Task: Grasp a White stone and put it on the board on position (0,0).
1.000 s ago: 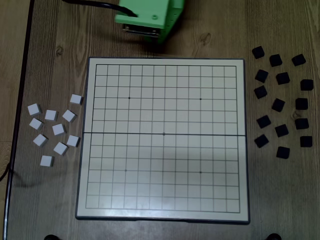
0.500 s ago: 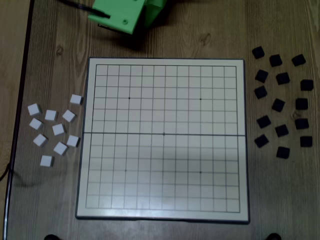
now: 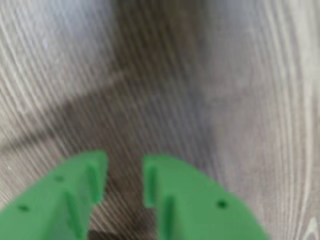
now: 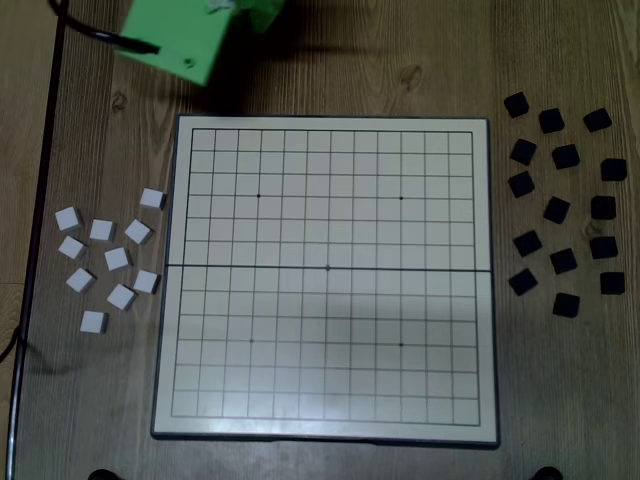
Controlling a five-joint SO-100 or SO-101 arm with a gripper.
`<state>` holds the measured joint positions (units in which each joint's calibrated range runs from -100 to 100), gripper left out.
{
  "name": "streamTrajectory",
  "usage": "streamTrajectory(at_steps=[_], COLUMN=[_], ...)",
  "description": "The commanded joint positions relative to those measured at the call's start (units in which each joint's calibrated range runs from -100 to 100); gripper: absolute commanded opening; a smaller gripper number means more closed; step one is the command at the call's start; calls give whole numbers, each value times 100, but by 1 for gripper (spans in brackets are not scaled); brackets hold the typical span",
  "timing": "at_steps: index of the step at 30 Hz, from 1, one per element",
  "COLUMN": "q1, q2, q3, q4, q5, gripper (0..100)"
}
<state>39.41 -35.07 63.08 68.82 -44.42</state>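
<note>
Several white stones (image 4: 117, 259) lie loose on the wooden table left of the board (image 4: 330, 205), a cream grid with a dark rim whose cells show no stones. The green arm head (image 4: 180, 35) hovers above the table beyond the board's top left corner, well away from the white stones. In the wrist view my gripper (image 3: 125, 175) points at bare, blurred wood grain. Its two green fingers (image 3: 80, 195) stand a little apart with nothing between them. Neither stones nor board appear in the wrist view.
Several black square blocks (image 4: 560, 210) are scattered right of the board. A dark table edge strip (image 4: 40, 200) runs down the left side, and a black cable (image 4: 90, 30) trails from the arm at the top left.
The green arm head has swung leftward along the top of the fixed view, from above the board's top middle to past its top left corner. Stones and board are unmoved.
</note>
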Motion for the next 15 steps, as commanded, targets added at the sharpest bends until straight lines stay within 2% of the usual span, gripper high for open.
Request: streamTrajectory(at_steps=[1,15], q1=[315,961], q2=[595,3028], q3=[-1071,-4230], q4=[92,753], q5=[127,352], gripper=[6,6])
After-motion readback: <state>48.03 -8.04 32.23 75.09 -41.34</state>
